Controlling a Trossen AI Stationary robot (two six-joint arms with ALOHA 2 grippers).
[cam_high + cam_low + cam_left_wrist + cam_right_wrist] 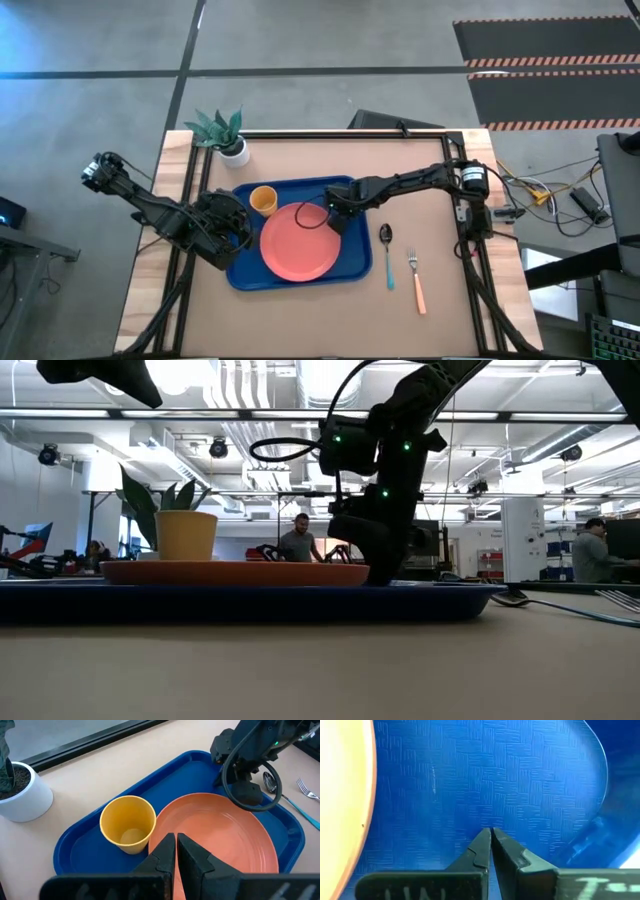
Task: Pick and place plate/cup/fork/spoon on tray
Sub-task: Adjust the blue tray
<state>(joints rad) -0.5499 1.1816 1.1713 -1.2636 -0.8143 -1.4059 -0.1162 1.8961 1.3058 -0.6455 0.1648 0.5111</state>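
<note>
The fork [416, 280] and the spoon [387, 254] lie on the bare surface [300, 320] just beside the tray [240, 272], not yet moved — so the cutlery half of the task looks to be what remains. On the tray sits the plate [298, 242], with the cup [263, 200] beyond it. The right tool [334, 218] hangs low over the tray floor at the plate's edge, fingers pressed together and empty (the left tool [232, 222], likewise pressed together, waits over the tray's other end). Next, I judge, it must stay low and shift the tray to the right, toward the spoon.

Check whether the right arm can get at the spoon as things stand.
Probably yes. The spoon lies bare on the table just right of the tray, nothing over it, and the shut right gripper hangs close by over the tray.
</note>
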